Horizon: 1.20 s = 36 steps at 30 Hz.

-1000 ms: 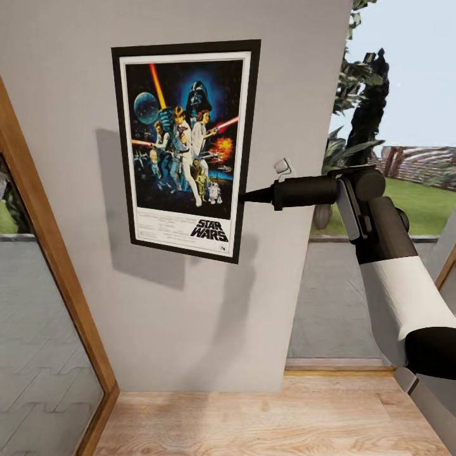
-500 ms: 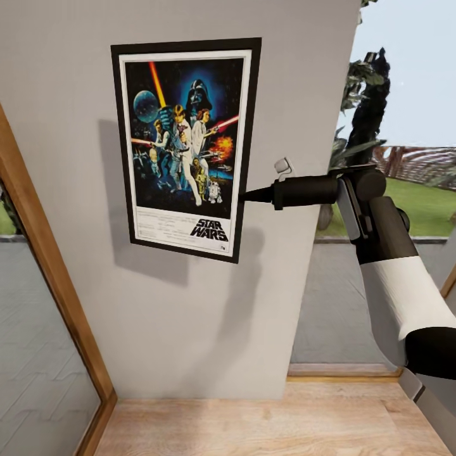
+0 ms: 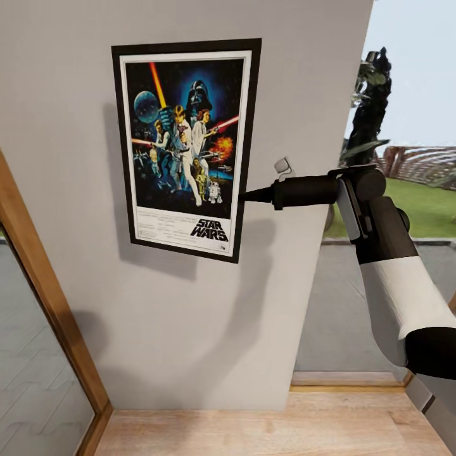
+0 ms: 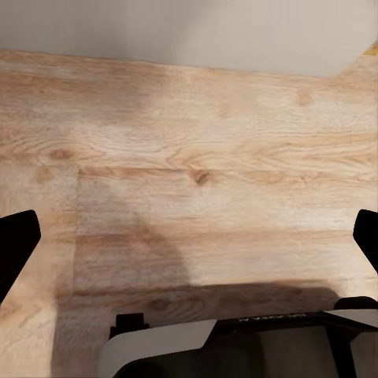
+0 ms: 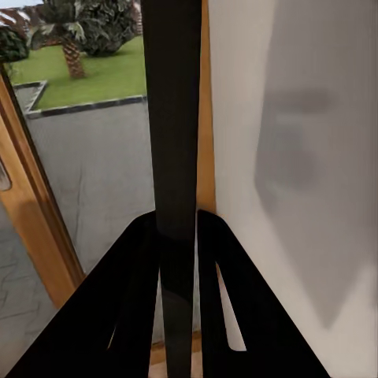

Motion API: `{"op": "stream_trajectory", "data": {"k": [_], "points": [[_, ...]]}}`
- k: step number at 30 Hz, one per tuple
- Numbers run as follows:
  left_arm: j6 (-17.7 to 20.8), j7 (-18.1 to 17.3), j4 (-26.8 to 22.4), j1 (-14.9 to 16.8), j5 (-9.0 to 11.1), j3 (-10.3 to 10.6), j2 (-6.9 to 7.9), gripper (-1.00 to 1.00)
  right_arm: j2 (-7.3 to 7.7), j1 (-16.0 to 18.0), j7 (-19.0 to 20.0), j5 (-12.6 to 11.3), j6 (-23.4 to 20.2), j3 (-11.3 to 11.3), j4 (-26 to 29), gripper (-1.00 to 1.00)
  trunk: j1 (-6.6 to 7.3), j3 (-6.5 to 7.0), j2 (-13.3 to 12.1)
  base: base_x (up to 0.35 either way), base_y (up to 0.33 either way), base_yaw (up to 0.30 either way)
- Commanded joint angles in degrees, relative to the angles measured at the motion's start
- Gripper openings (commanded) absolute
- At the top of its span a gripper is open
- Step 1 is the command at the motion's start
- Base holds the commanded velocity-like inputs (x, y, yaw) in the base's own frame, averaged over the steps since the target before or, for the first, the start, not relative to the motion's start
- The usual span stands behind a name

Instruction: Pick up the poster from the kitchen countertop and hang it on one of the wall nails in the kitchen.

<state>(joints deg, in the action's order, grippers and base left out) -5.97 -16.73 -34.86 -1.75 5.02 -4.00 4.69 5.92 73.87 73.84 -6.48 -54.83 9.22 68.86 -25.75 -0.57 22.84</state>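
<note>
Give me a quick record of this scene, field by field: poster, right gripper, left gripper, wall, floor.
poster: held upright in the air in front of the grey wall, slightly askew
right gripper: shut on the poster's right edge, lower half; wrist view shows jaws pinching the black frame edge-on
left gripper: open, pointing down over the floor
wall: plain grey panel, windows either side; no nail visible
floor: light wood planks
</note>
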Motion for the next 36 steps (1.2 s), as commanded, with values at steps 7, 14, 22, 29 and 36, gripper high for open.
{"op": "stream_trajectory", "data": {"k": [7,14,22,29,36], "points": [[0.15,-0.41,-0.04,-0.01,0.52,-0.13,0.03,1.00,0.06,0.04,0.00,-0.56,-0.63,0.12,-0.04,-1.00,-0.03,-0.06,0.08,0.140,0.000,0.000],[0.14,-0.41,-0.04,-0.01,0.52,-0.13,0.01,1.00,0.06,0.04,-0.01,-0.56,-0.63,0.10,-0.03,-1.00,-0.03,-0.06,0.08,0.009,0.000,0.000],[0.17,-0.41,-0.04,-0.01,0.52,-0.13,0.01,1.00,0.06,0.04,-0.01,-0.56,-0.63,0.10,0.04,-1.00,-0.03,-0.06,0.08,0.001,0.000,0.000],[0.15,-0.41,-0.04,-0.01,0.52,-0.13,0.00,1.00,0.06,0.04,-0.01,-0.56,-0.63,0.10,0.04,-1.00,-0.03,-0.06,0.08,0.028,0.000,0.000],[0.17,-0.41,-0.04,-0.01,0.52,-0.13,0.02,1.00,0.06,0.04,-0.01,-0.56,-0.63,0.10,-0.04,-1.00,-0.03,-0.06,0.08,0.130,0.000,0.000]]}}
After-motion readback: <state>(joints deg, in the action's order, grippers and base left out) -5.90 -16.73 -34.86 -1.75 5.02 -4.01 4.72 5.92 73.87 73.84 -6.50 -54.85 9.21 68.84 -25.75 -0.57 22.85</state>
